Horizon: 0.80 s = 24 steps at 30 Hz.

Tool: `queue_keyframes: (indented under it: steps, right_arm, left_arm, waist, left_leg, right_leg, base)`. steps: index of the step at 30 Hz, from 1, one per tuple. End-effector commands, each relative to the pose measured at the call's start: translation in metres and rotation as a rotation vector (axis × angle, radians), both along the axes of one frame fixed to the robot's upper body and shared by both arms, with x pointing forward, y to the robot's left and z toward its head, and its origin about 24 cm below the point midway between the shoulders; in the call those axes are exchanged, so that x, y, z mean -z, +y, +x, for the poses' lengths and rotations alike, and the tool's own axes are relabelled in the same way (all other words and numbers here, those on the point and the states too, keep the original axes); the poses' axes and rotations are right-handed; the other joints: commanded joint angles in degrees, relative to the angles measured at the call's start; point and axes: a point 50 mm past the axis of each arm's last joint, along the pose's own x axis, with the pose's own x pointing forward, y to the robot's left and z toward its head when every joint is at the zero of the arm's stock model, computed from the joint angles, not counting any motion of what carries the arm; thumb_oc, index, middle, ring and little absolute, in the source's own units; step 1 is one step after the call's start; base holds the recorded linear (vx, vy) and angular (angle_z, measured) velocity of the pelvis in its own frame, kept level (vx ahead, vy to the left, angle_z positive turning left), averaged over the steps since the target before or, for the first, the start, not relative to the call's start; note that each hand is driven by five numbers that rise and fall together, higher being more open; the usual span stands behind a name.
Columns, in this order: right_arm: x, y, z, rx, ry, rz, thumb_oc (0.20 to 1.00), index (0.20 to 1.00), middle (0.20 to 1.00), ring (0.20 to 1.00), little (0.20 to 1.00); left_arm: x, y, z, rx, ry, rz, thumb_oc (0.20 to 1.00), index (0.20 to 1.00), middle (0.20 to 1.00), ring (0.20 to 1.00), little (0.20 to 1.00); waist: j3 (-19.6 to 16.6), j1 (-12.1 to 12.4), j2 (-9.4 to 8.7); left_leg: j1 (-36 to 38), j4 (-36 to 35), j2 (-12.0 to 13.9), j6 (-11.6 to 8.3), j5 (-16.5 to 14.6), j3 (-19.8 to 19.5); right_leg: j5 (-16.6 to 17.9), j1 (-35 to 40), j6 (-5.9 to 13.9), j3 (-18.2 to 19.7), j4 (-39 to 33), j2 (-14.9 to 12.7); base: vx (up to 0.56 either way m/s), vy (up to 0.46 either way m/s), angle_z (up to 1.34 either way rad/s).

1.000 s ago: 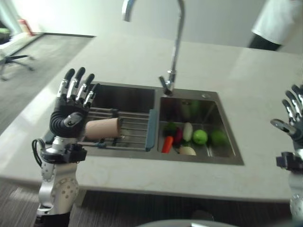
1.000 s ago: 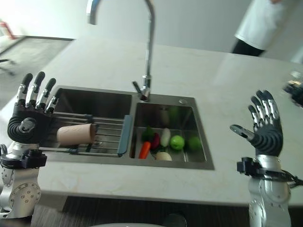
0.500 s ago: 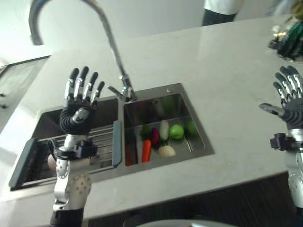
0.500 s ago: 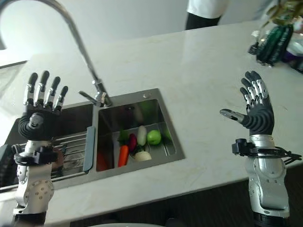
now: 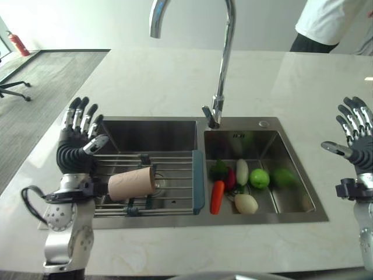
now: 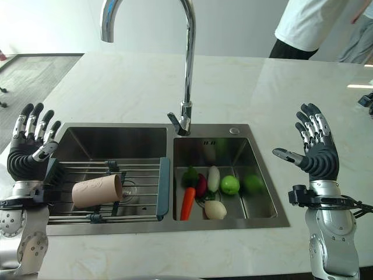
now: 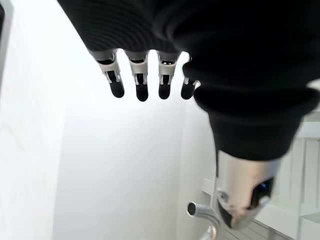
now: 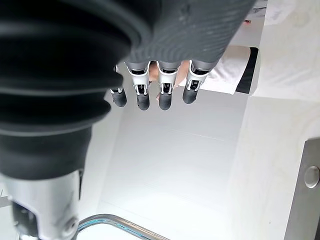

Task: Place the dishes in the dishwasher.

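A tan cup (image 5: pixel 132 182) lies on its side on the wire rack (image 5: pixel 169 163) across the left basin of the steel sink (image 5: pixel 265 123). My left hand (image 5: pixel 74 146) is raised at the rack's left end, fingers straight and spread, just left of the cup and holding nothing. My right hand (image 6: pixel 317 151) is held up over the counter to the right of the sink, fingers straight, empty. In the wrist views the fingers (image 7: pixel 141 85) of the left hand and the fingers (image 8: pixel 165 90) of the right hand stretch out with nothing between them.
A tall chrome faucet (image 5: pixel 221 64) rises behind the sink's divider. The right basin holds a carrot (image 5: pixel 216 196), a green apple (image 5: pixel 259 178) and other vegetables. A person in a white shirt (image 6: pixel 309 26) stands beyond the pale counter (image 5: pixel 145 81).
The camera has swung back so the sink sits centred and square. Both hands stay raised with straight fingers; the left hand now stands beside the cup on the rack.
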Motion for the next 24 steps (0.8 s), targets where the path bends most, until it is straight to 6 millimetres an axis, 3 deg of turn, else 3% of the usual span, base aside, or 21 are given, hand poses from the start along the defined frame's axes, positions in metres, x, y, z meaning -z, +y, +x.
queue_keyframes:
  steps: [1, 6, 9, 11, 16, 24]
  right_arm:
    - [-0.030, -0.001, -0.003, -0.013, -0.121, -0.062, 1.000, 1.000, 1.000, 1.000, 1.000]
    - [-0.026, 0.000, -0.003, -0.034, -0.090, -0.065, 1.000, 1.000, 1.000, 1.000, 1.000]
    - [-0.027, 0.000, -0.001, -0.044, -0.074, -0.084, 1.000, 1.000, 1.000, 1.000, 1.000]
    - [-0.030, -0.003, 0.000, -0.046, -0.065, -0.102, 1.000, 1.000, 1.000, 1.000, 1.000]
    - [-0.036, -0.007, 0.005, -0.056, -0.046, -0.144, 1.000, 1.000, 1.000, 1.000, 1.000]
    - [-0.042, -0.007, 0.012, -0.071, -0.036, -0.188, 1.000, 1.000, 1.000, 1.000, 1.000]
  left_arm:
    - [-0.023, 0.009, -0.001, -0.094, -0.080, 0.120, 1.000, 1.000, 1.000, 1.000, 1.000]
    - [-0.019, 0.017, -0.006, -0.187, -0.024, 0.250, 1.000, 1.000, 1.000, 1.000, 1.000]
    - [-0.021, 0.021, -0.008, -0.309, 0.016, 0.509, 1.000, 1.000, 1.000, 1.000, 1.000]
    - [-0.025, 0.030, -0.009, -0.396, 0.074, 0.809, 1.000, 1.000, 1.000, 1.000, 1.000]
    - [-0.029, 0.055, -0.007, -0.442, 0.262, 1.155, 1.000, 1.000, 1.000, 1.000, 1.000]
    - [-0.032, 0.052, 0.011, -0.351, 0.368, 1.369, 1.000, 1.000, 1.000, 1.000, 1.000]
  waist:
    - [-1.12, -0.40, 2.67]
    - [-1.07, 0.91, 2.62]
    - [-1.01, 1.51, 2.74]
    - [-0.97, 1.78, 3.04]
    - [-0.77, 1.96, 3.86]
    - [-0.53, 1.79, 4.52]
  left_leg:
    - [2.94, 0.10, 4.94, -2.20, -4.56, 1.24]
    - [2.53, 0.10, 5.00, -2.38, -4.25, 0.26]
    - [2.20, 0.10, 5.35, -2.73, -3.81, 0.15]
    - [1.85, 0.10, 5.39, -3.05, -3.48, -0.09]
    - [1.57, 0.10, 5.38, -3.34, -2.88, -0.21]
    - [1.19, 0.10, 5.04, -3.27, -2.74, -0.55]
  right_leg:
    - [-3.58, 1.00, 0.28, -2.20, -0.03, 0.67]
    - [-4.01, 1.62, 0.15, -3.06, -0.03, 0.75]
    - [-4.29, 2.02, 0.08, -3.64, -0.03, 0.92]
    - [-4.44, 2.21, 0.10, -3.82, -0.03, 1.09]
    - [-4.63, 2.69, 0.28, -3.81, -0.03, 1.33]
    - [-4.77, 3.13, 0.73, -3.91, -0.03, 1.20]
  base:
    - [0.03, 0.017, 0.10]
    - [0.03, 0.003, 0.12]
    - [0.03, -0.002, 0.11]
    - [0.04, 0.014, 0.18]
    - [0.03, 0.050, 0.04]
    - [0.00, 0.046, 0.01]
